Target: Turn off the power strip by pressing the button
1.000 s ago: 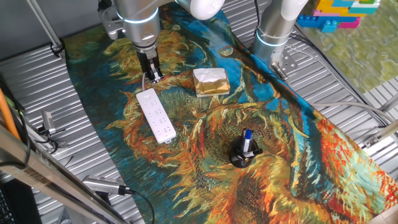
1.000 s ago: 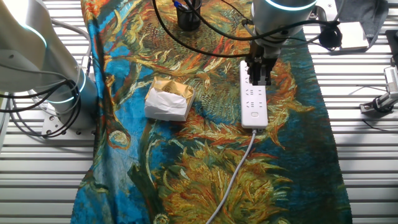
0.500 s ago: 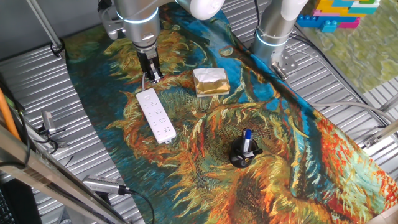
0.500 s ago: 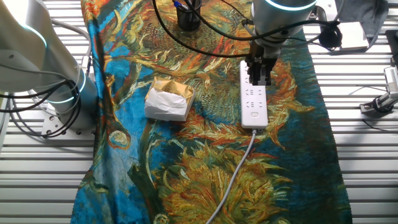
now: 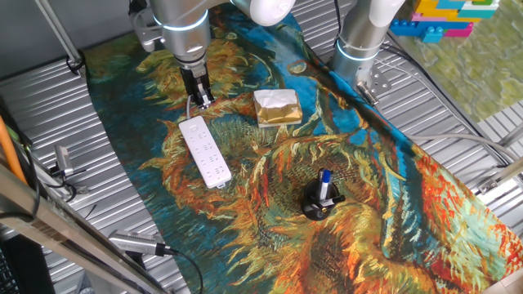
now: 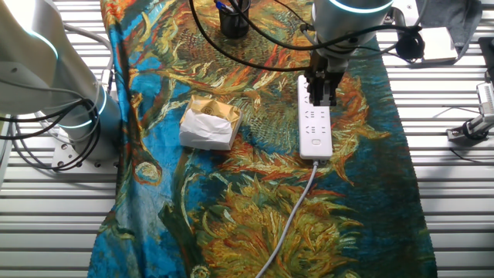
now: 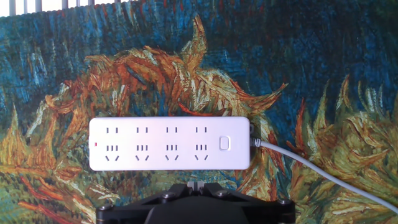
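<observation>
The white power strip (image 5: 205, 152) lies flat on the sunflower cloth; it also shows in the other fixed view (image 6: 314, 120) and across the hand view (image 7: 169, 143). Its small rounded button (image 7: 224, 144) sits at the cable end, and a red light (image 7: 97, 145) glows at the opposite end. My gripper (image 5: 202, 102) hangs above the strip, over its sockets in the other fixed view (image 6: 320, 97). In the hand view my gripper (image 7: 194, 185) has its fingertips touching each other, shut on nothing. The button lies right of them.
A grey cable (image 7: 311, 168) runs off the strip's button end. A gold foil-wrapped block (image 5: 277, 107) sits beside the strip. A black pen holder (image 5: 320, 200) stands further along the cloth. A second robot arm's base (image 5: 359, 41) and toy bricks (image 5: 441, 16) stand at the back.
</observation>
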`<state>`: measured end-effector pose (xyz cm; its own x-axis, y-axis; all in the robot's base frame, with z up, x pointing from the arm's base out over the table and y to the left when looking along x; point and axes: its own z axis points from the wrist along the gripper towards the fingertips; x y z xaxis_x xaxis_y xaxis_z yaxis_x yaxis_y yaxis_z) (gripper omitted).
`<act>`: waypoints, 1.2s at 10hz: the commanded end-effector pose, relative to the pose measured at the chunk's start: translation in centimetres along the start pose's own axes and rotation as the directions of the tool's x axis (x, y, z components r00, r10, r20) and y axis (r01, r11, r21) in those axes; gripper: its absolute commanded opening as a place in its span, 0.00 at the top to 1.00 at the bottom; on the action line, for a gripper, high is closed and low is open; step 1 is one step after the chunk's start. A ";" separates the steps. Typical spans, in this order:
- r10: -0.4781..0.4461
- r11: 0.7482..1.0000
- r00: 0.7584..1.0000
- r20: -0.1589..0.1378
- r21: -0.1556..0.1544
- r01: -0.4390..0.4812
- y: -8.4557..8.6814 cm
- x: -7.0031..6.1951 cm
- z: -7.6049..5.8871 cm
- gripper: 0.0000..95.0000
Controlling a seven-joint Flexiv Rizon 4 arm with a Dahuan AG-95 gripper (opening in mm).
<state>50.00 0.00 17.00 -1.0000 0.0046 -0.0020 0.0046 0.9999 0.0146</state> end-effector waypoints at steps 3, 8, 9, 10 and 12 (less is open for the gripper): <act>-0.026 1.000 1.000 -0.001 0.002 0.026 0.0 0.0 0.0 1.00; -0.090 0.996 0.996 -0.003 0.002 0.090 0.0 0.0 0.0 1.00; -0.139 0.990 0.990 -0.003 0.002 0.139 0.0 0.1 0.0 1.00; -0.156 0.988 0.988 -0.003 0.002 0.156 0.0 0.1 0.0 1.00; -0.185 0.983 0.983 -0.004 -0.006 0.185 0.1 0.5 -0.2 1.00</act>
<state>49.56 0.05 17.15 -0.9860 -0.1667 -0.0033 -0.1668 0.9859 0.0157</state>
